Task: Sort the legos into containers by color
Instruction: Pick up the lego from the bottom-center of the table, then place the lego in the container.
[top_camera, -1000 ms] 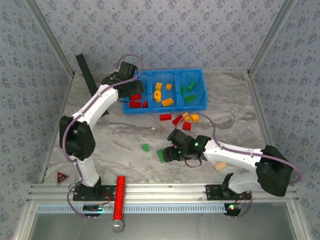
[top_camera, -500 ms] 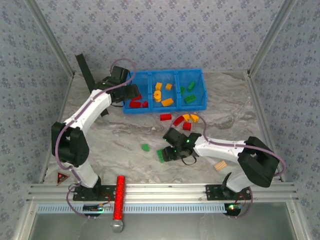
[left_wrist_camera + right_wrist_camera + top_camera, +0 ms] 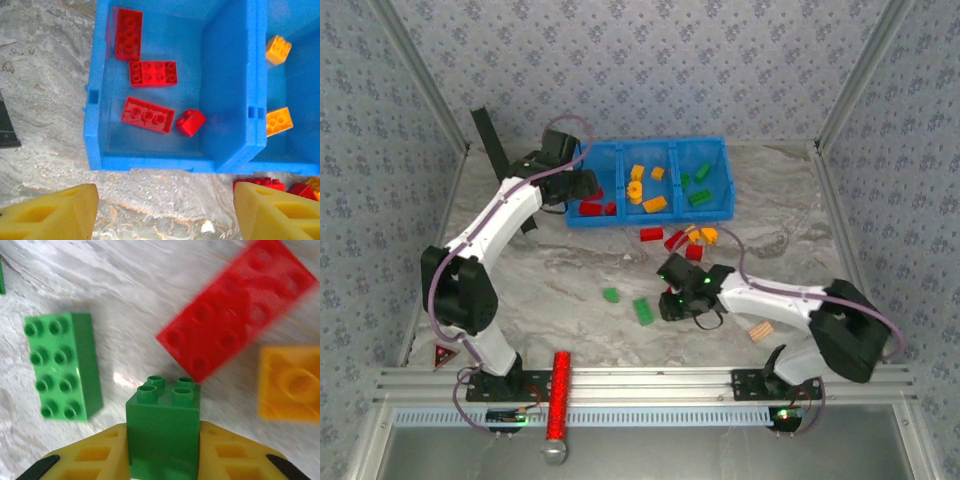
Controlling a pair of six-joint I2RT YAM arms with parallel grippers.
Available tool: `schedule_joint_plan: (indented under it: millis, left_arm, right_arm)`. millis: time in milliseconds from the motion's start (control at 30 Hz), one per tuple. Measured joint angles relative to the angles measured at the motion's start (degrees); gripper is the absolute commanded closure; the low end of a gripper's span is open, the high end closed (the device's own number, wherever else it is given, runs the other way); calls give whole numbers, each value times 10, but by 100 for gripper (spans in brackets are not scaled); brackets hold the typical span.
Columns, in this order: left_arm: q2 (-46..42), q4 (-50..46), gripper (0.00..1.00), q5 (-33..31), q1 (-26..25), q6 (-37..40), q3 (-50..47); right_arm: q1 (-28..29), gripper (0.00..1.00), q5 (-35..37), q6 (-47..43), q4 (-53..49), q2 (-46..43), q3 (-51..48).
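My right gripper (image 3: 164, 460) is closing on a small dark green lego (image 3: 164, 432), studs pointing away from the wrist. It hovers mid-table (image 3: 670, 302), just right of a long light green lego (image 3: 643, 310) (image 3: 62, 365). Beyond lie a blurred red lego (image 3: 235, 305) and an orange lego (image 3: 290, 382). The blue container (image 3: 725, 205) stands at the back, with red, orange and green legos in its three compartments. My left gripper (image 3: 165, 215) is open above the table, just in front of the red compartment (image 3: 150, 142), at the bin's left end (image 3: 578, 188).
A small green piece (image 3: 611, 295) lies left of the long green lego. Loose red and orange legos (image 3: 682, 240) sit in front of the bin. A tan wooden block (image 3: 760, 332) lies near the right arm, a red studded bar (image 3: 560, 390) on the front rail.
My right gripper is closing on the small green lego and has pulled back to the right, off the long green one. The left gripper drew slightly back from the red compartment.
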Motion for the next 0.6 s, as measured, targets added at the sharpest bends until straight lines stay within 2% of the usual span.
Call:
schedule_joint_plan:
  millis: [167, 233, 300, 333, 467, 600]
  left_arm:
    - [-33, -5, 17, -2, -6, 48, -38]
    - [-55, -4, 14, -2, -12, 69, -64]
    - [-77, 2, 5, -6, -21, 85, -93]
    - [-91, 7, 1, -6, -26, 93, -111]
    - [-142, 35, 1, 1, -40, 109, -167]
    - [-178, 66, 1, 23, -41, 108, -200]
  right_arm:
    - [-52, 70, -30, 0, -76, -153, -3]
    - [-108, 71, -51, -7, -100, -199, 4]
    - [-160, 71, -68, -19, -127, -215, 21]
    - [-188, 72, -75, -28, -141, -216, 36]
    - [-268, 72, -91, -77, -166, -180, 112]
    - [-320, 73, -90, -143, -160, -73, 234]
